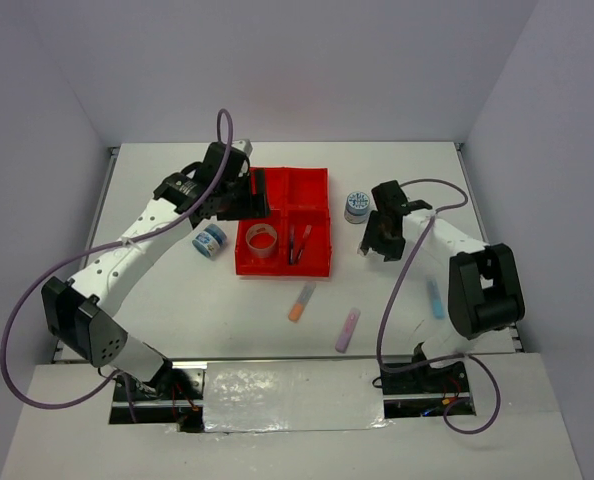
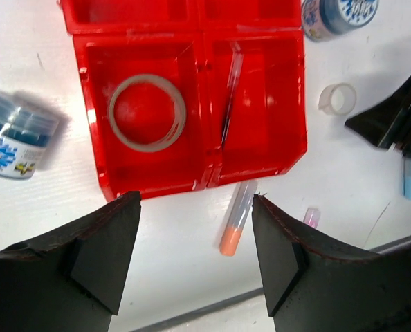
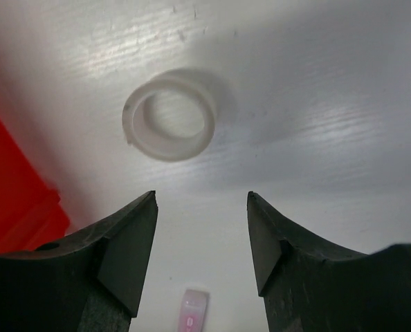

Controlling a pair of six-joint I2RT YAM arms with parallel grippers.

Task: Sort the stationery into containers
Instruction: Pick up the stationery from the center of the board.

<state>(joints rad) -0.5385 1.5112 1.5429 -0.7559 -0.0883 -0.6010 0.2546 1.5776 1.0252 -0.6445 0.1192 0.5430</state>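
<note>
The red tray (image 1: 277,270) sits mid-table. Its near-left compartment holds a tan tape ring (image 1: 261,240), and its near-right one holds thin pens (image 1: 297,243). My left gripper (image 1: 257,193) hovers over the tray's far-left part, open and empty (image 2: 195,221). My right gripper (image 1: 377,240) is open and empty (image 3: 201,207), just right of the tray, with the clear tape ring (image 3: 169,114) lying ahead of its fingertips. The tape ring (image 2: 147,113), pens (image 2: 230,97) and clear ring (image 2: 338,99) also show in the left wrist view.
One blue-white jar (image 1: 210,241) lies left of the tray, another (image 1: 357,206) stands to its right. An orange highlighter (image 1: 301,301) and a purple one (image 1: 348,329) lie in front of the tray. A light-blue one (image 1: 435,298) lies near the right arm.
</note>
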